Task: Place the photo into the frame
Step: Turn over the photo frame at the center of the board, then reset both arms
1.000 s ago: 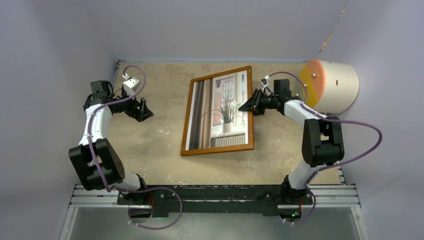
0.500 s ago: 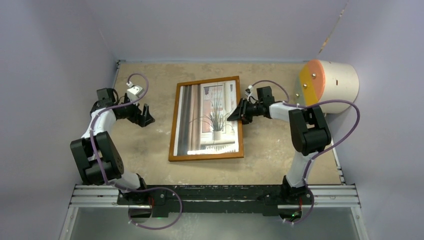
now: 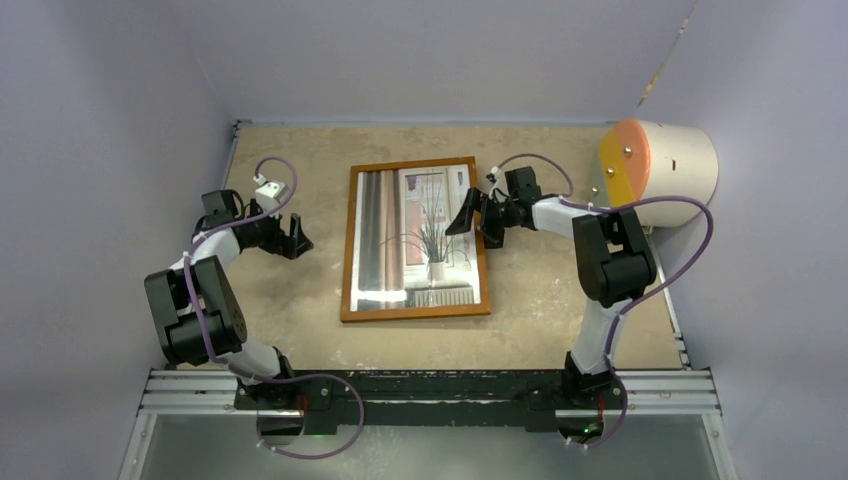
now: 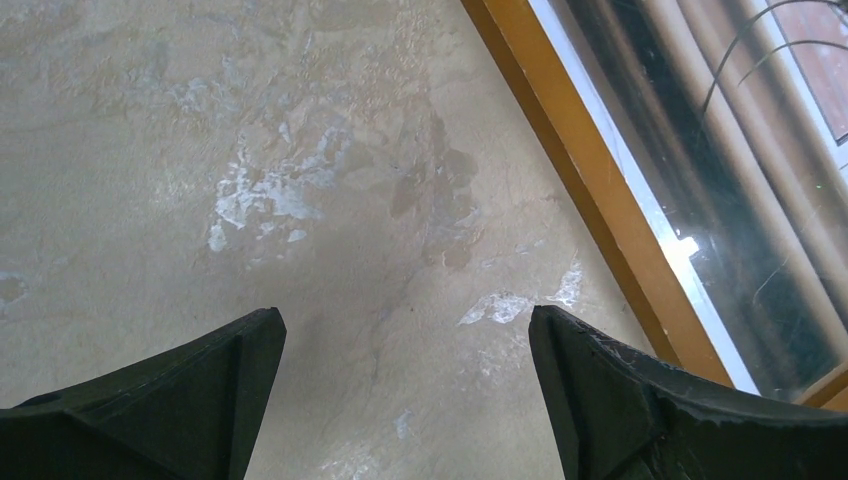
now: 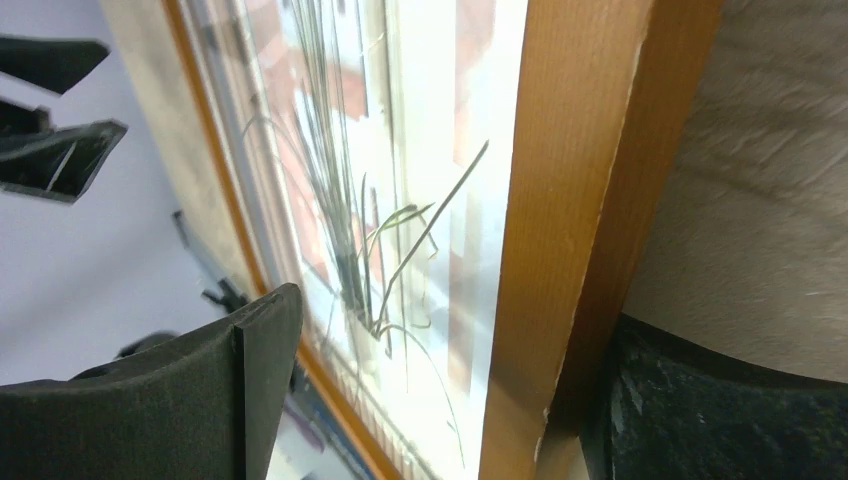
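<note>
My right gripper (image 3: 472, 226) gapes astride the frame's (image 3: 347, 245) right rail, mid-picture, with the photo (image 3: 420, 235) lying inside. Pulling away, a finger might catch the rail and drag it. My left gripper (image 3: 296, 236) also stands apart.

The mottled beige table (image 3: 300, 150) shows pale scuffs. At its far right corner an off-white drum (image 3: 680, 165) lies on its side, its orange end (image 3: 622, 172) facing inward. A metal rail (image 3: 440, 392) lines its near edge.

Reaching inward on bent elbows, the left end effector (image 3: 293, 237) is spread wide; the right end effector (image 3: 474, 225) gapes too.
</note>
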